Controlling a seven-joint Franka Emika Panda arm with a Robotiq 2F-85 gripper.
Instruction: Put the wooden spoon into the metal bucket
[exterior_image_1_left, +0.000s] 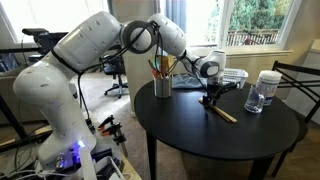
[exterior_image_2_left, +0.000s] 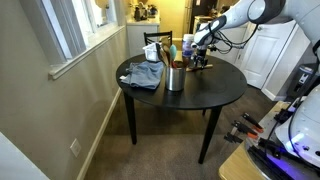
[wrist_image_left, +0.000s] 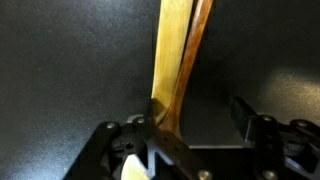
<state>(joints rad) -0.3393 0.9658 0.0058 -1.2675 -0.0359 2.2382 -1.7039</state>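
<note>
The wooden spoon (exterior_image_1_left: 223, 113) lies flat on the round black table (exterior_image_1_left: 200, 140), in front of the gripper. In the wrist view its tan handle (wrist_image_left: 172, 60) runs from the top edge down to the left finger. My gripper (wrist_image_left: 198, 118) is open and low over one end of the spoon, with the handle just inside the left finger and a wide gap to the right finger. It also shows in both exterior views (exterior_image_1_left: 209, 97) (exterior_image_2_left: 200, 63). The metal bucket (exterior_image_1_left: 162, 86) (exterior_image_2_left: 176, 79) stands upright on the table a short way from the gripper, with utensils sticking out of it.
A clear jar with a white lid (exterior_image_1_left: 262, 92) and a white mesh basket (exterior_image_1_left: 233, 77) stand at the table's far side. A grey-blue cloth (exterior_image_2_left: 145, 75) lies by the bucket. A chair (exterior_image_1_left: 300, 85) stands beside the table.
</note>
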